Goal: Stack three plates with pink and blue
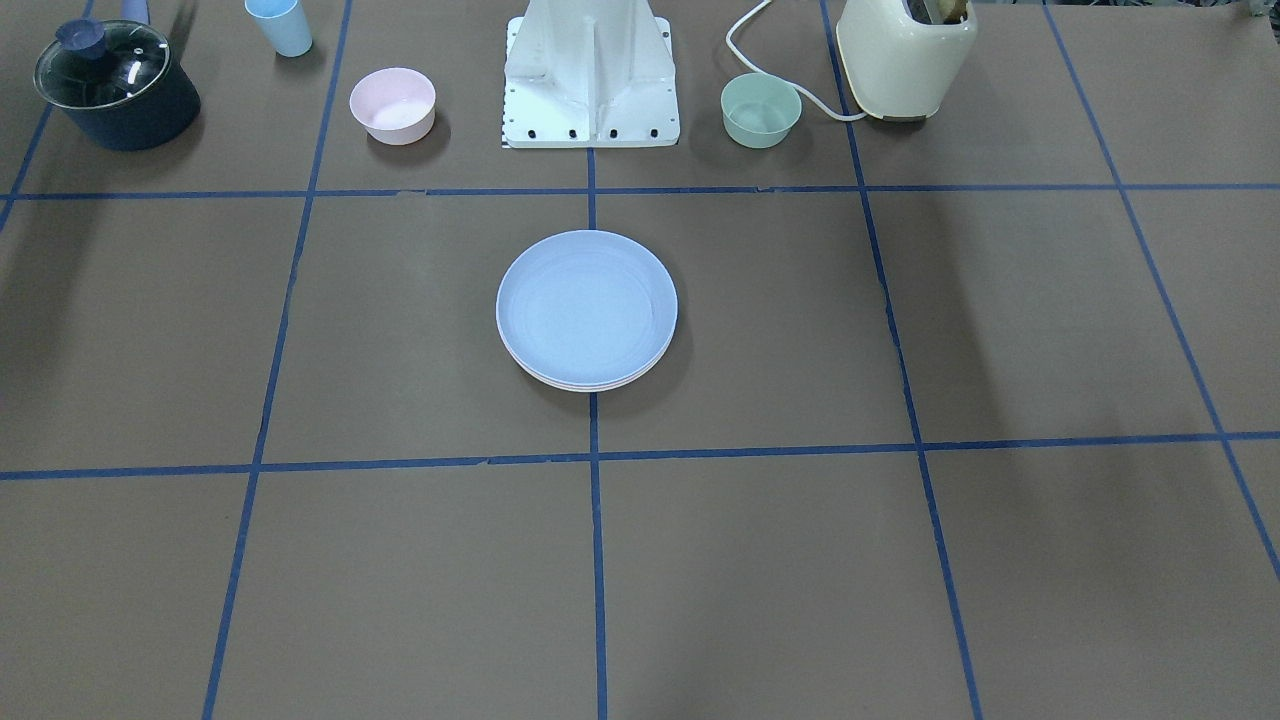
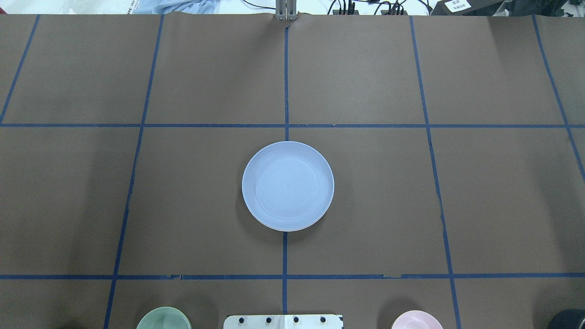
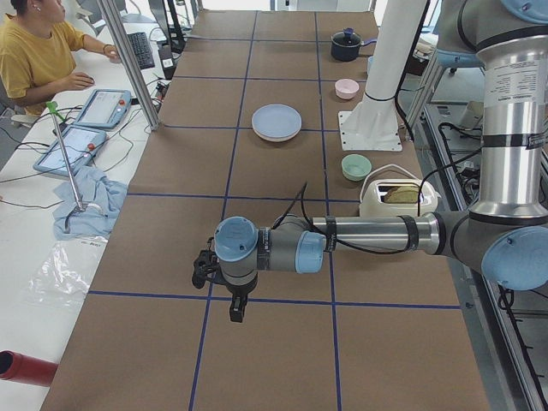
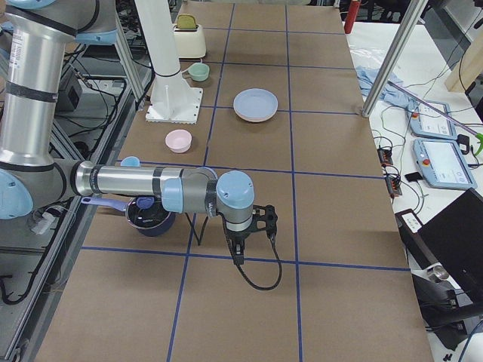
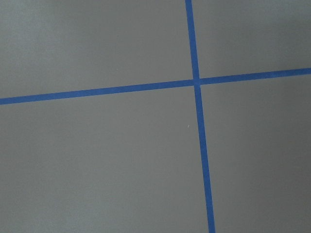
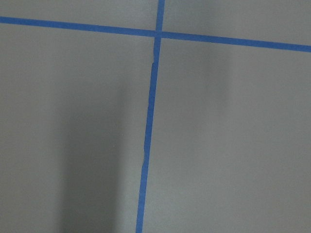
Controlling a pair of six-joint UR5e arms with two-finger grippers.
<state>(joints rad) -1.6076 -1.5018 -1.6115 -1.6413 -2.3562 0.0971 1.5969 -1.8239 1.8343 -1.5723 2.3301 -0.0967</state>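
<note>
The light blue plates are stacked at the counter's (image 1: 1000,320) centre. The left hand (image 3: 204,271) and right hand (image 4: 266,220) are hovering well apart from them; I cannot tell whether either is spread or pressed together

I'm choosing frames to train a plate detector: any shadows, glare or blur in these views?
Front-facing view: sharp; soft shadows cross the table either side of the plate stack, glints on the pot's glass lid. Overhead view: no glare on the plate stack. Right wrist view: soft dark band left of the tape line. Left wrist view: even, crisp.
</note>
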